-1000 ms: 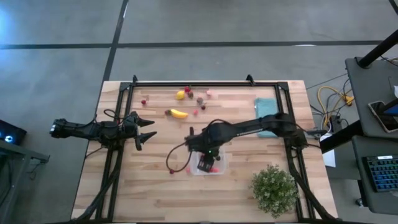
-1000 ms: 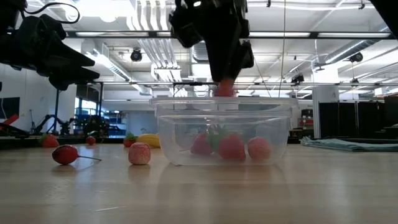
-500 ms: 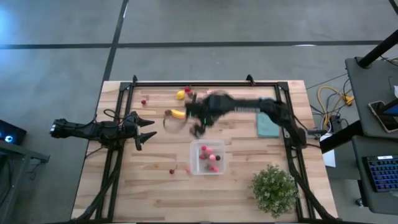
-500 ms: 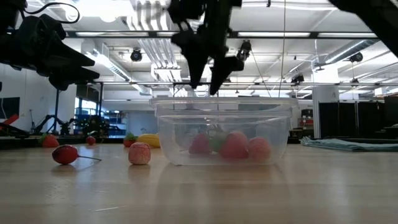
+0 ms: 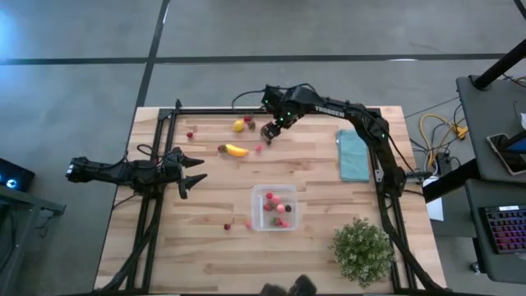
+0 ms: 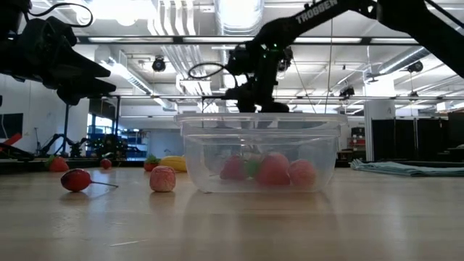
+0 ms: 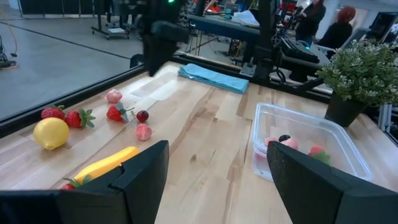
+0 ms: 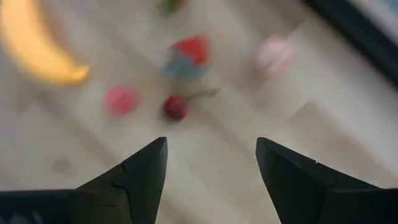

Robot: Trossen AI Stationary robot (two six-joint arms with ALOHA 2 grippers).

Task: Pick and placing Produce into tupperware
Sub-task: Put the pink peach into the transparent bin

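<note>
My right claw [image 5: 267,131], fingers apart and empty, hovers over the far cherry [image 8: 175,107], ready to descend and clamp.

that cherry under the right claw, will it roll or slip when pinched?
Probably rolls: the cherry looks small, round and glossy, so it could squirt from the open right claw if pinched off-centre. Its thin stem may snag or flex. It looks light for its size; a nudge might send it toward the strawberry.

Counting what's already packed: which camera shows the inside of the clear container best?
The high view: it looks straight down into the container, each fruit separate. The low view shows them through the wall, overlapping; the left wrist view sees them obliquely; the right wrist view misses it.
</note>
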